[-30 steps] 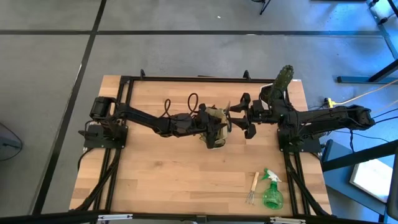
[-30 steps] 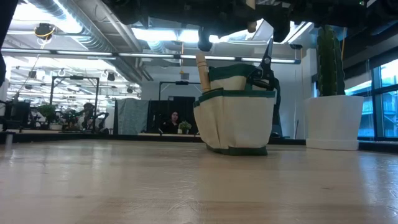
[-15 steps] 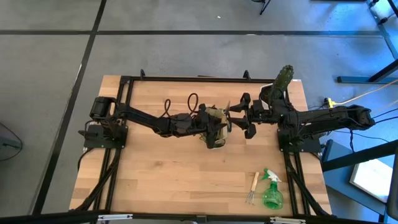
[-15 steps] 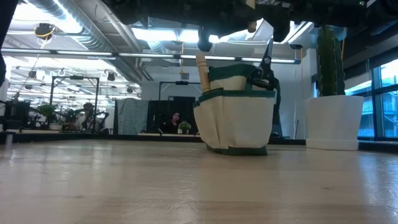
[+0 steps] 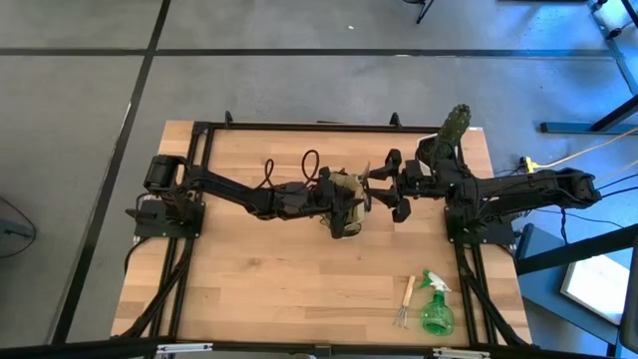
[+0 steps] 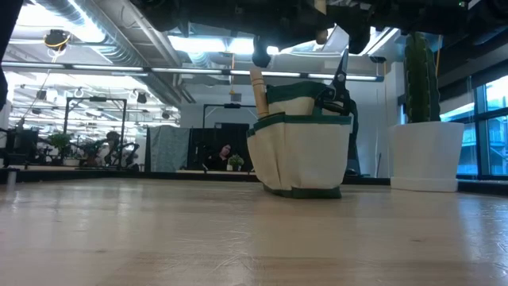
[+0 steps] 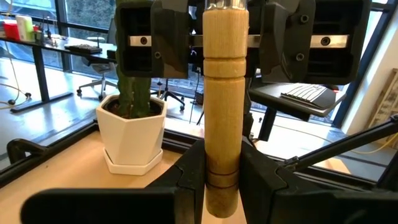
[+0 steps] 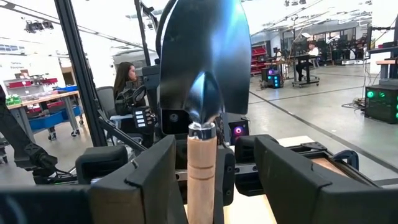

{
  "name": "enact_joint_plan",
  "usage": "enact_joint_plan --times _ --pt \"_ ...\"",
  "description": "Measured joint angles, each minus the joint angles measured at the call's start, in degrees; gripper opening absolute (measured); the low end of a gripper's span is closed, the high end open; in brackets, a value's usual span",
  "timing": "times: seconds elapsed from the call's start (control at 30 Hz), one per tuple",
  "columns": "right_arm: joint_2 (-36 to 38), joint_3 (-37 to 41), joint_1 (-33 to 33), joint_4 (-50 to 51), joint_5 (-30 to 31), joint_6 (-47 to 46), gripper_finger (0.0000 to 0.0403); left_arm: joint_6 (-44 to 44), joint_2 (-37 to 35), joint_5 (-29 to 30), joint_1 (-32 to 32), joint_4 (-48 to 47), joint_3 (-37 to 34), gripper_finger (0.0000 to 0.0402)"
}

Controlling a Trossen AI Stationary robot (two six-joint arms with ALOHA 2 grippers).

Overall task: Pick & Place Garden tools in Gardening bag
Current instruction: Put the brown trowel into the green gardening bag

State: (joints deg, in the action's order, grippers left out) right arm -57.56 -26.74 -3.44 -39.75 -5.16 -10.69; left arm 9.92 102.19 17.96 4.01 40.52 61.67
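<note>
Left gripper (image 7: 222, 186) clamping the wooden-handled trowel (image 8: 202, 93) above the gardening bag (image 6: 302, 147), right gripper (image 5: 384, 186) facing it, fingers spread wide around the handle, no readable writing showing.

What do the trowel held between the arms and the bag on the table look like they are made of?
Trowel: dark glossy metal blade showing reflections, with a pale turned wooden handle showing faint grain. Bag: cream cloth with green trim, probably canvas, judging by its soft sagging sides.
</note>
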Motion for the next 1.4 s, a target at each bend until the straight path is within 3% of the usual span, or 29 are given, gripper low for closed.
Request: enact_joint_plan --times 0.87,1.17,1.4 --pt "0.0 0.0 0.0 -0.35 0.03 -0.03 0.022 -0.12 0.0 0.47 0.02 -0.49 0.0 0.0063" --pt "0.0 0.0 0.14 -0.06 4.27 -0.88 0.022 -0.5 0.0 10.04 0.42 -0.49 0.0 0.0063" --pt "0.0 0.04 1.29 1.93 14.59 -0.88 0.022 -6.1 0.0 27.84 3.91 -0.55 0.0 0.0063"
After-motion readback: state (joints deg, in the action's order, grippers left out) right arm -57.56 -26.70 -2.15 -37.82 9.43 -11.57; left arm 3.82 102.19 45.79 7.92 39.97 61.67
